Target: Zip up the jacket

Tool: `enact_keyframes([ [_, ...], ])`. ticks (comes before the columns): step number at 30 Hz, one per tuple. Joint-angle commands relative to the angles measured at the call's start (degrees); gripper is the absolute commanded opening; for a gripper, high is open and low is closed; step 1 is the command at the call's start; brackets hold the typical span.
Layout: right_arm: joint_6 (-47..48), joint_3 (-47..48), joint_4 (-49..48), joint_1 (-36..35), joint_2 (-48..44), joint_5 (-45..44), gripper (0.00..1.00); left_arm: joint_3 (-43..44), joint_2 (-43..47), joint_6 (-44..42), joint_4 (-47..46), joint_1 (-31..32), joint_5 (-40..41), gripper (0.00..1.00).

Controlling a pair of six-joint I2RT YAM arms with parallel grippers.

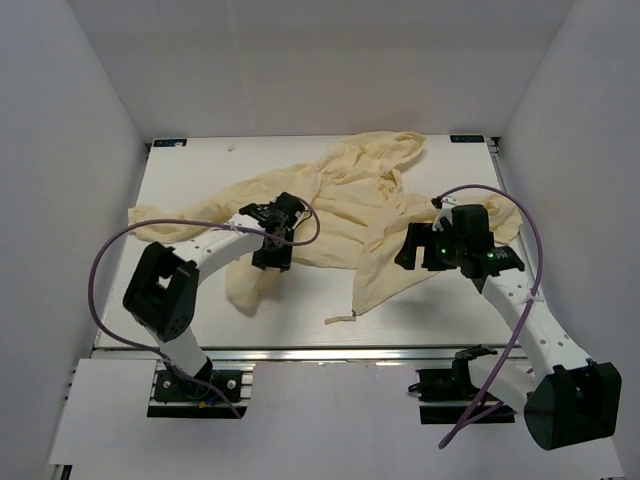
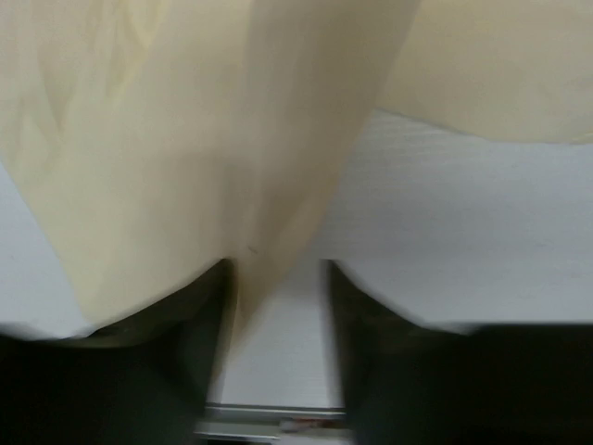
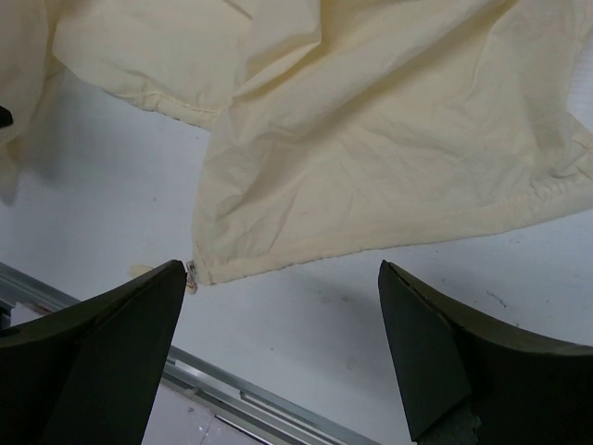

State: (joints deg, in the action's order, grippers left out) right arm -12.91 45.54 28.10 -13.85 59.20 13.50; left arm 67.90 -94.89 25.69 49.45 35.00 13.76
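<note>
we see a white bench [image 1: 300,305] boxed in by pale walls [image 1: 80,90]; the cream jacket [image 1: 350,200] sprawls crumpled across its middle and far part. left hand [image 2: 278,273] spread around a fold, right hand [image 3: 283,278] spread wide above the hem.

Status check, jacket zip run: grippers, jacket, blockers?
Left gripper jaws open, fabric draped against one finger. Right gripper jaws wide open over hem corner. Jacket crumpled, front unzipped. Only its own folds in the way.
</note>
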Motion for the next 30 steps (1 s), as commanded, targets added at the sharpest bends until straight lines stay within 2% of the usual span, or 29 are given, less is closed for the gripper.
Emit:
enact_keyframes([
  [1,0.3,-1.0,-1.3,-0.1,-2.2,0.4,0.89,4.2,-4.0,-2.0,-0.5,0.3,2.2,0.43],
  [3,0.8,-1.0,-0.9,0.0,-2.4,0.1,0.89,7.7,-5.2,-2.6,-0.3,0.3,0.7,0.28],
  [4,1.0,-0.8,-0.6,-0.1,-2.4,0.0,0.89,9.3,-5.7,-2.6,1.1,0.4,0.4,0.06],
  [5,1.0,-0.8,-0.1,-0.1,-2.4,0.0,0.89,10.9,-5.9,-2.7,1.3,0.7,-0.2,0.0],
  [7,1.0,-1.0,-0.1,-0.1,-2.7,0.5,0.89,14.1,-4.9,-3.7,0.4,1.5,-2.8,0.0],
  [9,1.0,-1.2,-0.6,-0.1,-3.1,1.0,0.89,15.6,-2.1,-5.9,-1.6,1.6,-8.8,0.0],
  [10,1.1,-1.2,-0.7,-0.1,-3.3,1.0,0.89,15.3,-0.7,-6.4,-5.6,1.6,-17.2,0.0],
  [13,1.0,-1.0,-0.6,-0.1,-4.0,1.0,0.89,14.5,4.1,-7.1,-12.8,1.6,-29.4,0.0],
  [17,1.0,-1.1,-0.8,0.0,-4.2,1.2,0.89,14.9,4.5,-6.1,-17.5,1.6,-35.8,0.0],
  [20,1.0,-1.4,-1.1,0.0,-3.4,2.0,0.89,13.9,2.2,-5.6,-19.7,1.6,-35.2,0.0],
  [23,1.1,-1.2,-0.9,0.0,-1.8,2.2,0.89,12.9,-0.6,-5.2,-17.6,0.6,-29.9,0.0],
  [25,1.2,-1.0,-0.8,-0.1,-1.1,2.2,0.89,8.8,-2.3,-4.3,-18.5,-1.9,-24.7,0.0],
  [28,1.0,-0.9,-1.6,-0.1,-0.2,2.9,0.89,4.7,-5.3,-3.4,-20.2,-4.8,-23.9,0.0],
  [30,1.0,-0.8,-2.1,-0.1,0.5,4.5,0.89,6.4,-9.1,-2.2,-19.8,-5.4,-23.4,0.0],
])
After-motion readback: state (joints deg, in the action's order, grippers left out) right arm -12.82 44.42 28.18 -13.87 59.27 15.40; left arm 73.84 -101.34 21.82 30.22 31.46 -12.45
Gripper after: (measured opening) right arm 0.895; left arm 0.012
